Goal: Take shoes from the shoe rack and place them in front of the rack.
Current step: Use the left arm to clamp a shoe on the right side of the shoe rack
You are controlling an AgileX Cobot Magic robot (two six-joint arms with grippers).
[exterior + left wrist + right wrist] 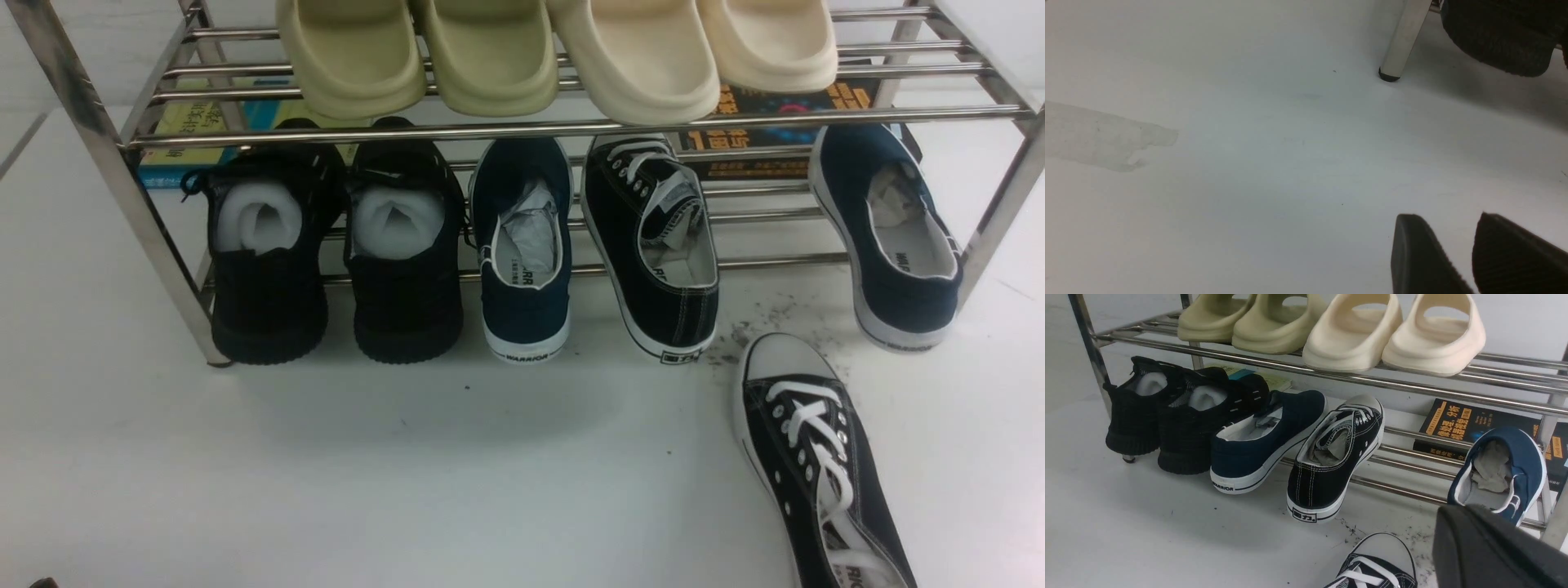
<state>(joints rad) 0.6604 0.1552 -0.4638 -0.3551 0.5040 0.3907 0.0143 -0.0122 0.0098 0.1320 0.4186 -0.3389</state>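
Pair: black canvas sneakers with white laces and white toe caps; one is down, one is not.
Done: the first sneaker (816,457) stands on its sole on the table (408,474) in front of the shoe rack (522,128), toward the robot's right. Its toe cap points at the rack.
Left to do: the second sneaker (649,253) is on the lower tier, just beside a navy slip-on (522,278), with a gap on its other side. Its toe lies up on the tubes. Its heel slopes down past the front tube and seems to rest on the table.
Progress: about half, in my judgement.
Left gripper (1447,228): low over bare table near the rack's corner post (1404,36); fingers spread, nothing between them.
Right gripper (1453,535): fingers pressed together, carrying nothing; it is near the first sneaker and looks toward the rack.
Not part of the task: the other navy slip-on (890,237), the black shoes stuffed with foam (265,269) and the slides (490,57) on the upper tier.
Next step, likely: the right gripper looks nearer to the second sneaker, and it must spread before it can take it.
Risk: the neighbouring slip-on is close and may be pushed.
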